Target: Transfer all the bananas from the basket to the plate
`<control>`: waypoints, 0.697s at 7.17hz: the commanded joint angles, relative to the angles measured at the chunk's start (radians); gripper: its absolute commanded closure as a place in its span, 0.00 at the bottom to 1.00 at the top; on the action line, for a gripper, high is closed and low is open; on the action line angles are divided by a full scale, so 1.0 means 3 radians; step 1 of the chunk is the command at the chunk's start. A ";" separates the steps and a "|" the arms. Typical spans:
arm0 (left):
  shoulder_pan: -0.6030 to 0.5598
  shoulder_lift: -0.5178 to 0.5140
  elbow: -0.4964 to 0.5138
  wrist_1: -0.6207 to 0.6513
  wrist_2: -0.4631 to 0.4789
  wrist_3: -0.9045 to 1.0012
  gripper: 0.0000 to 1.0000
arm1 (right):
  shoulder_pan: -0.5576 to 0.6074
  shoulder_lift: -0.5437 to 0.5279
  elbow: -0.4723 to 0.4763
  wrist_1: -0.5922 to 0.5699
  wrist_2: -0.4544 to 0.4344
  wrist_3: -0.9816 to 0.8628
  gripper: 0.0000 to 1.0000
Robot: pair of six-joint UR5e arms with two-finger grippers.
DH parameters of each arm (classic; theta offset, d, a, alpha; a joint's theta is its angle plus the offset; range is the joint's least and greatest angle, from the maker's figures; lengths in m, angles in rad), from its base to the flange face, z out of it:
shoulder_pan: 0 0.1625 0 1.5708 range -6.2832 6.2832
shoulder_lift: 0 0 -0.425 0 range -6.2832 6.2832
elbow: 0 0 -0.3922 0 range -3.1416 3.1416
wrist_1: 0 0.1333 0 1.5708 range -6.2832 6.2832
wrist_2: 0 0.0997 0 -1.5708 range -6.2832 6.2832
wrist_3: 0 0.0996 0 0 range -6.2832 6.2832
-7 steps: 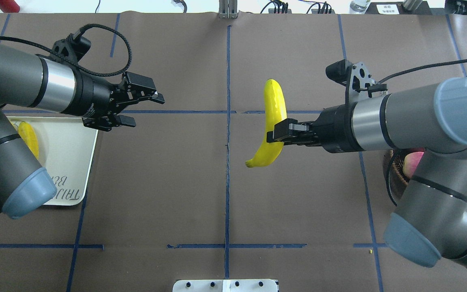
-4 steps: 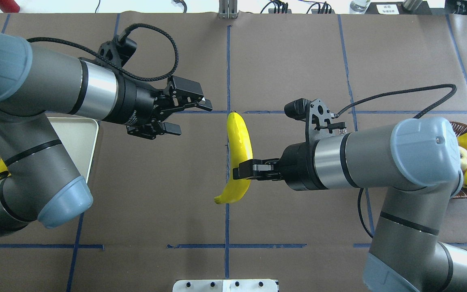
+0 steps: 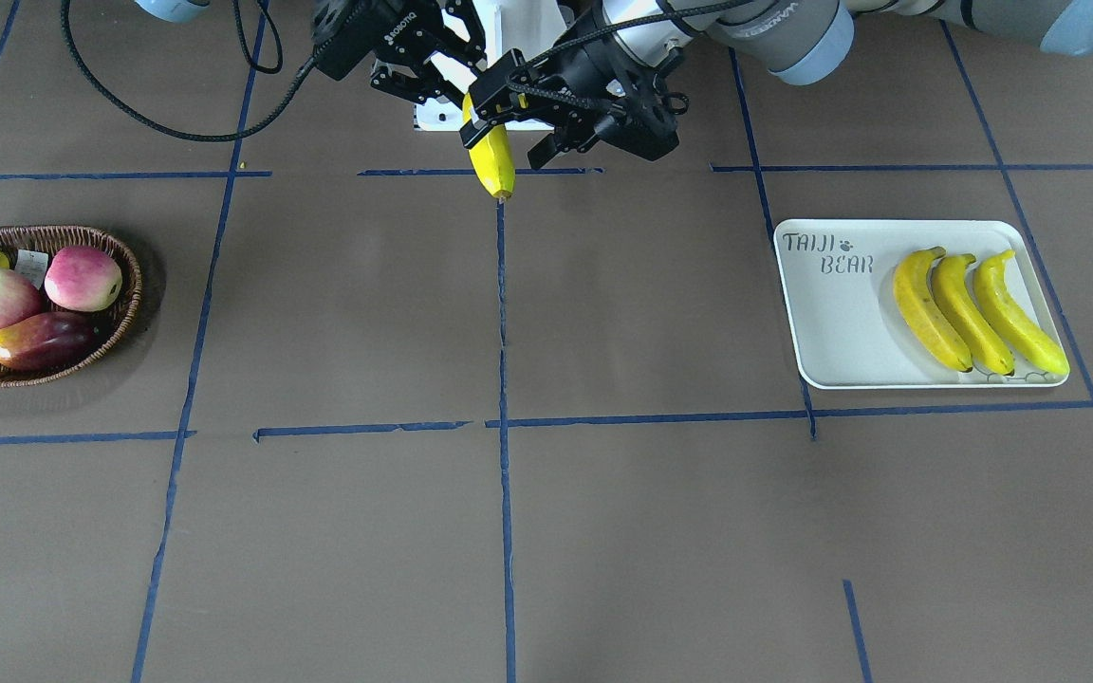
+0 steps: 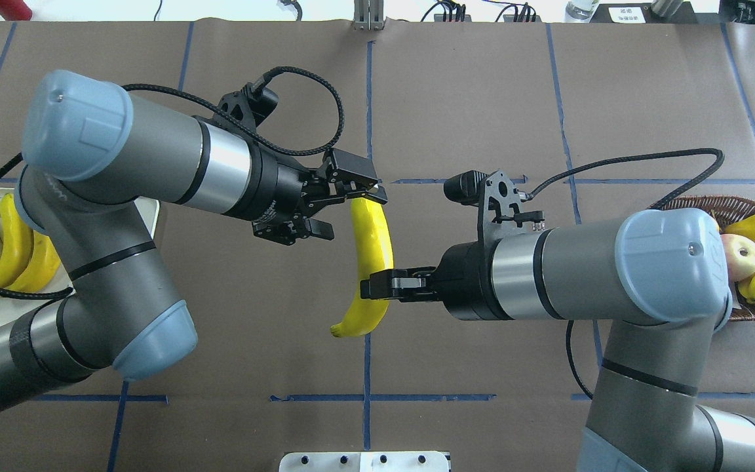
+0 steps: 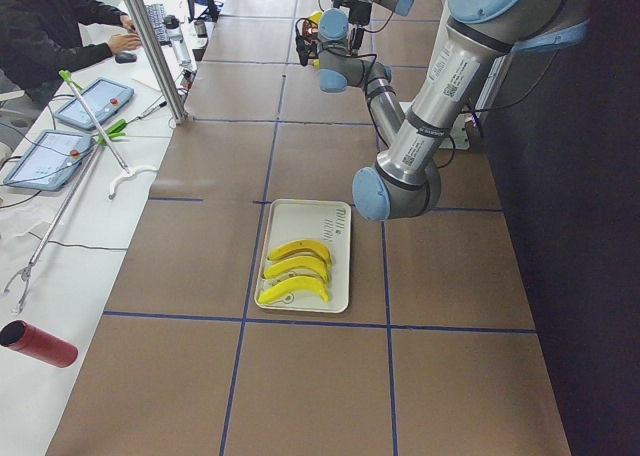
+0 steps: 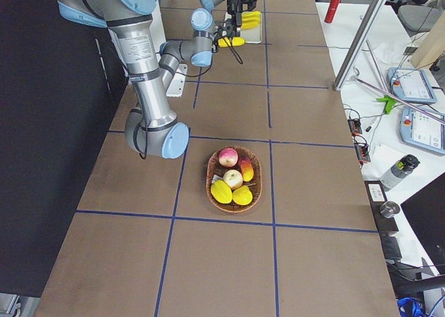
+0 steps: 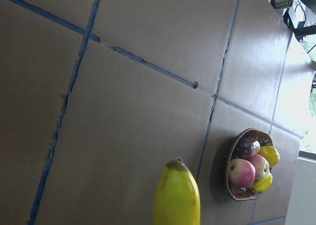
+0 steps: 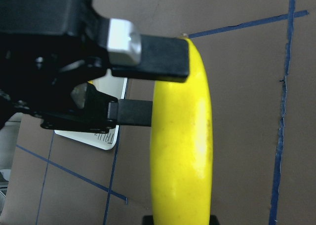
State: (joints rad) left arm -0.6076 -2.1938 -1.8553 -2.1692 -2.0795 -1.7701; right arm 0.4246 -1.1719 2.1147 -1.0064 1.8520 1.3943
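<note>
both arms have moved toward the middle since a second ago. the left tool [image 4: 353, 212] is now spread at the top end of the banana [image 4: 372, 246]. the right tool [image 4: 375, 288] pinches this smooth, bright yellow, curved banana at its middle, above the desk [image 4: 482, 98]. three bananas [image 3: 962, 302] lie on the plate [image 3: 836, 327].

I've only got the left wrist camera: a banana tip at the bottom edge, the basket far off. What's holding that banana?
Observer: The right gripper is shut on the banana, holding it off the table.
Operator: And my left gripper?
Observer: The left gripper is open at the banana's end farther from the robot.
Operator: Plate status?
Observer: Three bananas lie side by side on the plate.
</note>
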 commanded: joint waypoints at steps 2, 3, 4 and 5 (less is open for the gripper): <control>0.0103 -0.0045 0.0044 -0.0005 0.0059 -0.0011 0.43 | 0.0001 0.0005 0.0017 0.0000 -0.0022 0.0005 0.98; 0.0103 -0.0020 0.0008 -0.0005 0.0054 0.0025 0.98 | 0.0001 0.0000 0.0017 0.0000 -0.0022 0.0005 0.98; 0.0098 -0.0040 -0.0008 0.0006 0.0054 0.0030 1.00 | 0.0001 -0.0005 0.0017 0.0000 -0.0022 0.0005 0.97; 0.0082 -0.0045 -0.0003 0.0026 0.0059 0.0020 1.00 | 0.0001 0.0000 0.0017 0.0000 -0.0022 0.0011 0.80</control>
State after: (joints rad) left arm -0.5794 -2.2045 -1.8541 -2.1666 -2.0630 -1.7633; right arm 0.4253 -1.1724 2.1201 -1.0062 1.8451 1.3963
